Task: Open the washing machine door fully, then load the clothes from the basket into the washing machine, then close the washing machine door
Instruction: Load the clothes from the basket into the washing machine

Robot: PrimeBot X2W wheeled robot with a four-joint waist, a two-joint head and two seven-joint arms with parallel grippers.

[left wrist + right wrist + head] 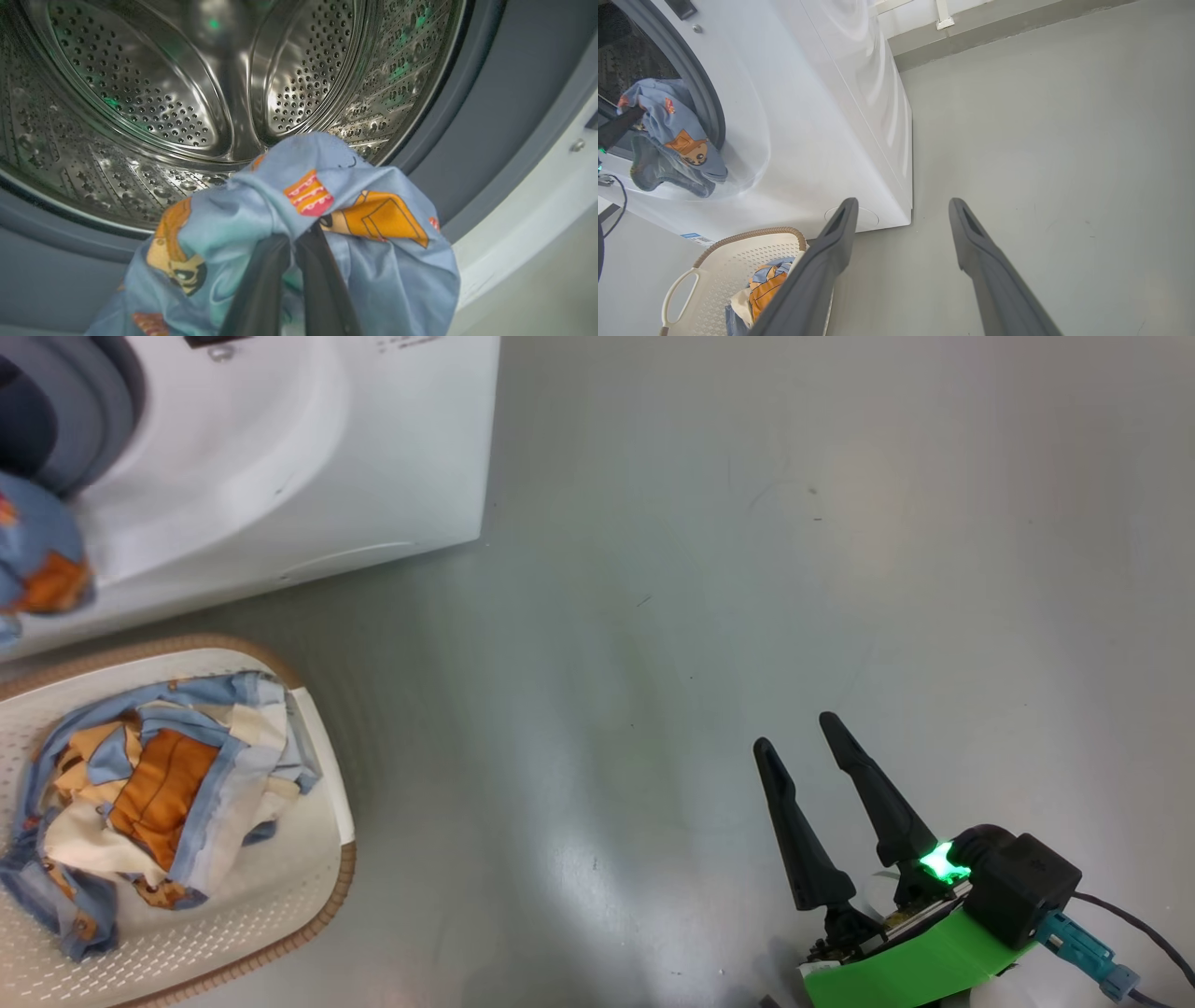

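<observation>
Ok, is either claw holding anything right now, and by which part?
The left claw is shut on a bunched fold of the blue cloth, before the drum. The right claw is open and holds nothing.

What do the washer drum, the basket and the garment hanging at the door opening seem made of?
Drum: polished steel, probably stainless; mirror glints, punched holes. Basket: matt cream plastic, moulded perforations; its brown rim looks woven, possibly moulded. Garment: soft printed cloth, perhaps cotton; it drapes and creases.
</observation>
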